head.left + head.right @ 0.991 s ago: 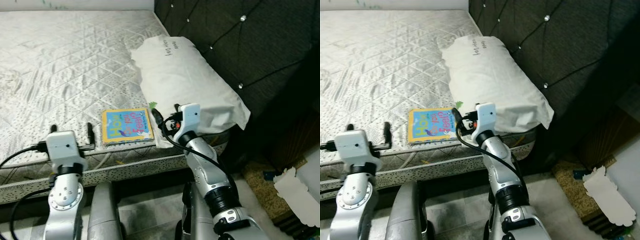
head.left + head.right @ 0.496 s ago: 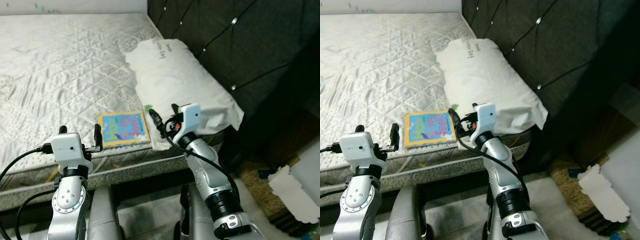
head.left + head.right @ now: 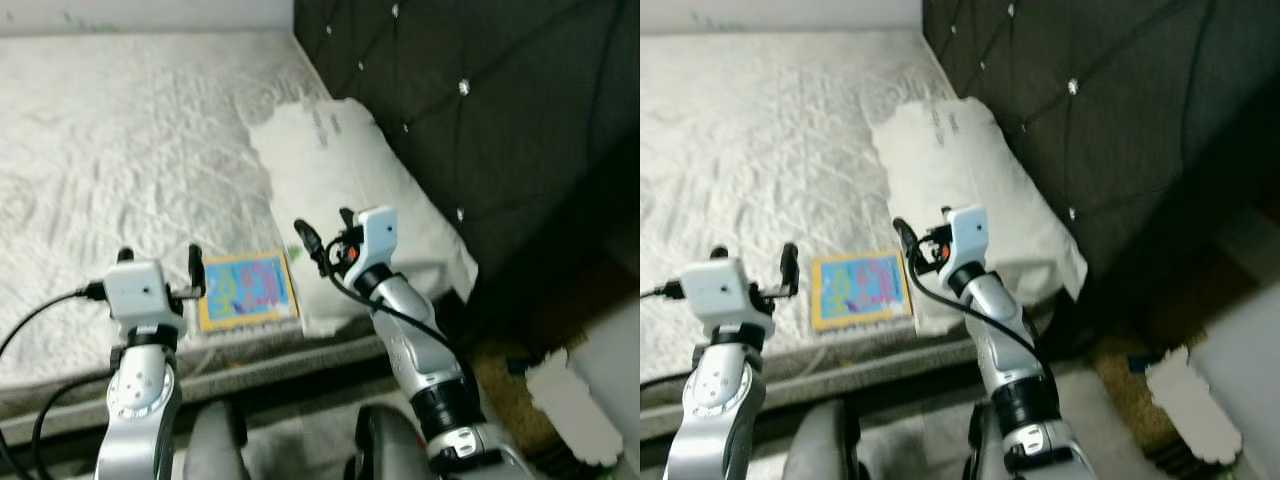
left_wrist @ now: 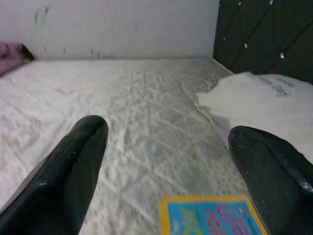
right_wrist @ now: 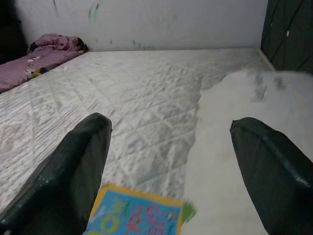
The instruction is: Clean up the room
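The book (image 3: 247,290) lies on the mattress (image 3: 120,150) near its front edge. The pillow (image 3: 350,190) lies just right of the book, against the headboard (image 3: 470,90). Left gripper (image 3: 157,268) hovers left of the book, right gripper (image 3: 322,233) over the pillow's edge

Colourful yellow-edged book (image 3: 246,291) lies flat — beside the white pillow (image 3: 352,190).

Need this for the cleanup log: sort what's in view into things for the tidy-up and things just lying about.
For the job:
book, near the mattress edge
left gripper, open
right gripper, open

Just there:
pillow, by the headboard
mattress
pink cloth, far side
white paper, on the floor
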Robot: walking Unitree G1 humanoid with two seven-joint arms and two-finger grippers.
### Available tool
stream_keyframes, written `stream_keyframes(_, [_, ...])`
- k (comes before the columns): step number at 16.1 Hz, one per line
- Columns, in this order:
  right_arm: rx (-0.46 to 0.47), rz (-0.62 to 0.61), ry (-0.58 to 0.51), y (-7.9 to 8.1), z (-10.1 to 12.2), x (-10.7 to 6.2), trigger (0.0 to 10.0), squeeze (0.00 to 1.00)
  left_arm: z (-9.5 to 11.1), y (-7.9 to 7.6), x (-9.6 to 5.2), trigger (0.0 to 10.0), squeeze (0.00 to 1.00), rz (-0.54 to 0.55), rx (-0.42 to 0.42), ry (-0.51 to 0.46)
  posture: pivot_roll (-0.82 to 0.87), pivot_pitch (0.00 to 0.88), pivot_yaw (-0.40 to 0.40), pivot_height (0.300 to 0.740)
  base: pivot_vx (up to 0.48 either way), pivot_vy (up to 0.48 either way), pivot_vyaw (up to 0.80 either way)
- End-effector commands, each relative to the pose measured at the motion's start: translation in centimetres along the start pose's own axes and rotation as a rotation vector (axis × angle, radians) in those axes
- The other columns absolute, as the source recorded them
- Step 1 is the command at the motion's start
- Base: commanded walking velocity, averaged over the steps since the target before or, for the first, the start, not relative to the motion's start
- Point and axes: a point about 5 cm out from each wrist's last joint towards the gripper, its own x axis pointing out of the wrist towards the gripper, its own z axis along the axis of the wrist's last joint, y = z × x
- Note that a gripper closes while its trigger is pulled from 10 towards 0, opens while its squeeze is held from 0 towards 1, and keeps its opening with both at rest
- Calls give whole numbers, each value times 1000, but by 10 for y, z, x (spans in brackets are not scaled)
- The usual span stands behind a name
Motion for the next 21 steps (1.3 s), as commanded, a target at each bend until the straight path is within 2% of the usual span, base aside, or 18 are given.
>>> stream_keyframes(1, [-39, -38, -18, -6, 5, -1, 10000, 0, 2, 0, -1, 10000, 0, 11, 5, -2, 24, 0, -52, 722, 0, 0, 0])
stream_keyframes(3, [-93, -101, -23, -16, 9, -1, 10000, 0, 1, 6, -2, 10000, 0, 59, 19, 21, 24, 0, -50, 740, 0, 0, 0])
stream_keyframes(5, [-113, -131, -27, -24, 12, -3, 10000, 0, 1, 8, -2, 10000, 0, 67, 26, 24, 22, 0, -45, 740, 0, 0, 0])
stream_keyframes(10, [-121, -160, -23, -29, 11, -7, 10000, 0, -1, 13, -4, 10000, 0, 106, 80, 51, 25, 6, -37, 740, 0, 0, 0])
stream_keyframes(12, [-218, -214, -14, -35, 9, -11, 10000, 0, -5, 19, -6, 10000, 0, 141, 117, 73, 27, 6, -27, 740, 0, 0, 0])
stream_keyframes(13, [-237, -223, -11, -36, 10, -11, 10000, 0, -5, 19, -5, 10000, 0, 142, 121, 74, 27, 6, -27, 740, 0, 0, 0])
stream_keyframes(14, [-305, -256, -10, -47, 13, -14, 10000, 0, -5, 20, -5, 10000, 0, 151, 132, 77, 25, 5, -23, 740, 0, 0, 0])
stream_keyframes(15, [-322, -265, -10, -62, 18, -19, 10000, 0, -5, 21, -5, 10000, 0, 146, 135, 76, 23, 3, -22, 740, 0, 0, 0])
stream_keyframes(16, [-311, -300, 19, -77, 18, -27, 10000, 0, -6, 23, -6, 10000, 0, 146, 143, 77, 14, 2, -20, 740, 0, 0, 0])
stream_keyframes(17, [-297, -319, 42, -86, 17, -32, 10000, 0, -8, 25, -8, 10000, 0, 150, 146, 81, 11, 1, -18, 740, 0, 0, 0])
stream_keyframes(19, [-329, -311, 71, -94, 17, -42, 10000, 0, -11, 27, -9, 10000, 0, 164, 150, 92, 1, 0, -14, 740, 0, 0, 0])
stream_keyframes(21, [-301, -332, 110, -99, 15, -46, 10000, 0, -11, 25, -8, 10000, 0, 161, 150, 91, -10, 0, -6, 740, 0, 0, 0])
